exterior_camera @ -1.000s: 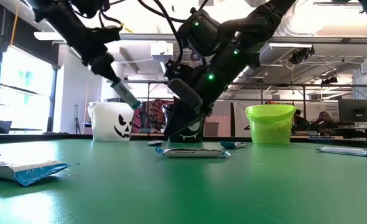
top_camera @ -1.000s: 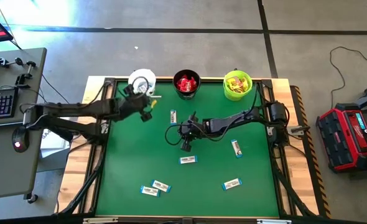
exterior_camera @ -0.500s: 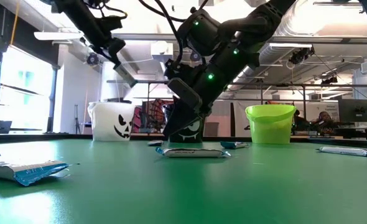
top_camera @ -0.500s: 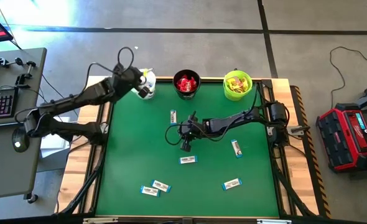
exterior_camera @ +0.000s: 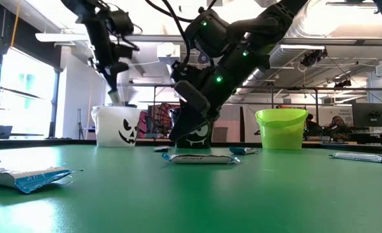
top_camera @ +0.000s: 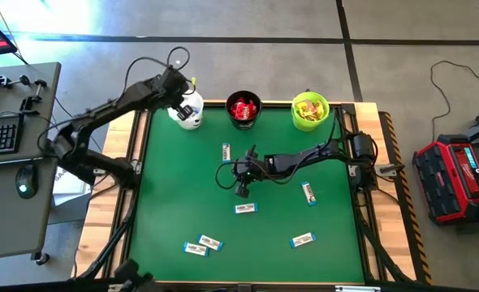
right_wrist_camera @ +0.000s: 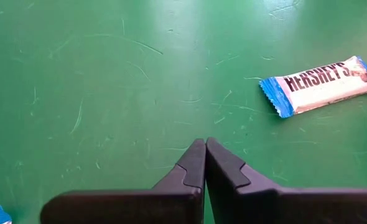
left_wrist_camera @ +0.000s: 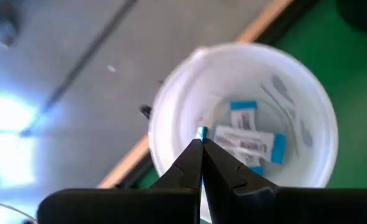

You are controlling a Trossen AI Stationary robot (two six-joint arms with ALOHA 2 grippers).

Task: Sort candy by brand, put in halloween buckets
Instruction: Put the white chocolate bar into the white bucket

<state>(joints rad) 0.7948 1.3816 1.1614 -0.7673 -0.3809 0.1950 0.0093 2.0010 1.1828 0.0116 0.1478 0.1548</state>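
The left gripper, pinched shut on a white-and-blue bar, has been brought over the white bucket; the right gripper, shut and empty, is unmoved.

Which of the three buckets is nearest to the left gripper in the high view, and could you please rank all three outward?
From the left gripper:
1. white bucket, directly beneath it at the table's far left corner.
2. black bucket, middle of the row.
3. green bucket, far right.

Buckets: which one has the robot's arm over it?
The white bucket, at the table's far left corner. The left end effector hangs shut right above it; the black bucket and green bucket have nothing over them.
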